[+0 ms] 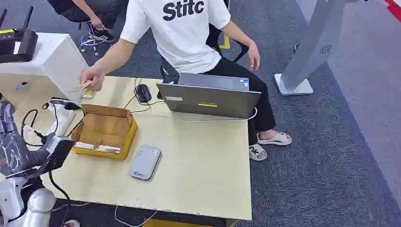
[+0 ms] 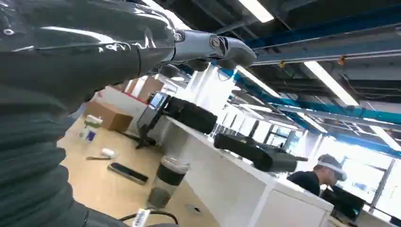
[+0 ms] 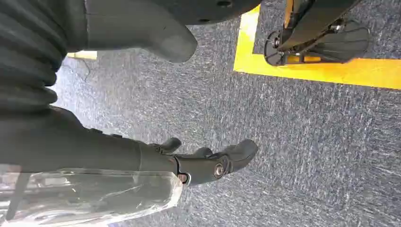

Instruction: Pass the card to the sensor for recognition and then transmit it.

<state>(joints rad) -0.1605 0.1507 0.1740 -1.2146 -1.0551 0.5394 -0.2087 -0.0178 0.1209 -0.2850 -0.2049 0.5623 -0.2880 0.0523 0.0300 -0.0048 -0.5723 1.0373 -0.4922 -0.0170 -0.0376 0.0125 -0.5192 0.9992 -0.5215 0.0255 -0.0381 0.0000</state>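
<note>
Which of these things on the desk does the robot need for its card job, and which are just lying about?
For the job:
card, in the person's hand
grey sensor pad
left hand
right hand, hanging over the floor

Lying about:
laptop
mouse
cardboard box

Evenly bright from overhead strip lights (image 2: pixel 331 82), soft short shadows on the counter (image 1: pixel 203 165). Glare streaks across the glossy left hand (image 2: pixel 94 42); blown-out windows beyond it. Mild blur close to the right hand (image 3: pixel 142 161).
</note>
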